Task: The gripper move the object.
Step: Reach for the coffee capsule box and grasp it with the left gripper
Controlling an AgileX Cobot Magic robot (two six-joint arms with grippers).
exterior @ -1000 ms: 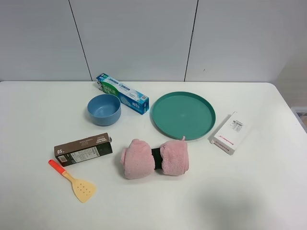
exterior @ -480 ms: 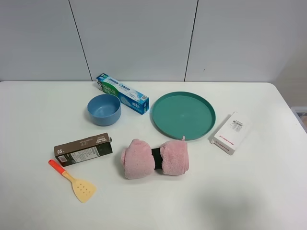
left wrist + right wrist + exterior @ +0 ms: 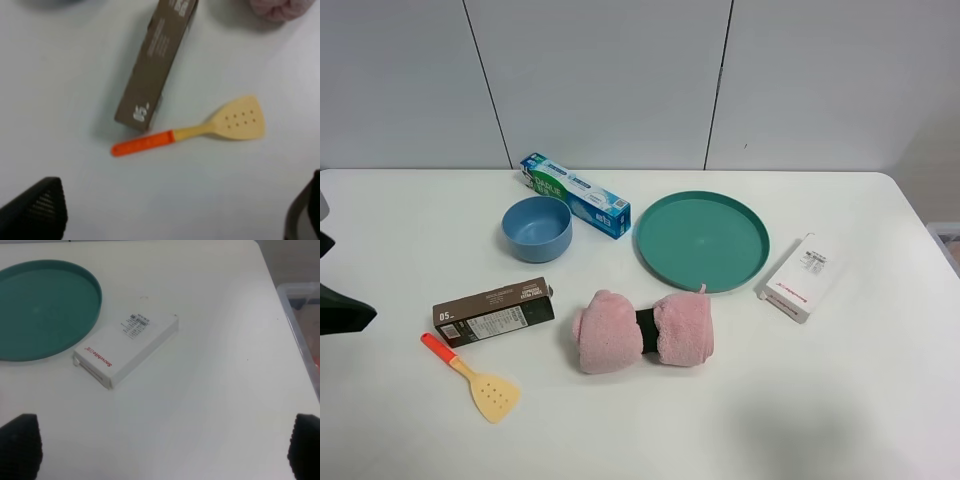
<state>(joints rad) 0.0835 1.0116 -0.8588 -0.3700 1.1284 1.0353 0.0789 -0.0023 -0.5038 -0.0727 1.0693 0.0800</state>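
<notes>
The dark brown carton [image 3: 493,311] with a white "05" mark lies flat on the white table [image 3: 840,400] at the front left. It also shows in the left wrist view [image 3: 157,65]. My left gripper [image 3: 170,215] is open and empty; its dark fingertips [image 3: 35,210] hover apart from the carton's "05" end. In the high view, a dark part of the left gripper [image 3: 342,305] shows at the left edge, left of the carton. My right gripper [image 3: 162,447] is open and empty over the table's right side, out of the high view.
An orange-handled spatula [image 3: 475,378] lies just in front of the carton. A pink towel roll [image 3: 642,331], a blue bowl [image 3: 536,228], a blue-green toothpaste box [image 3: 575,194], a teal plate [image 3: 665,235] and a white flat box [image 3: 802,277] also stand on the table.
The left gripper has come into the high view at the left edge; it was out of view before. The objects on the table have not moved.
</notes>
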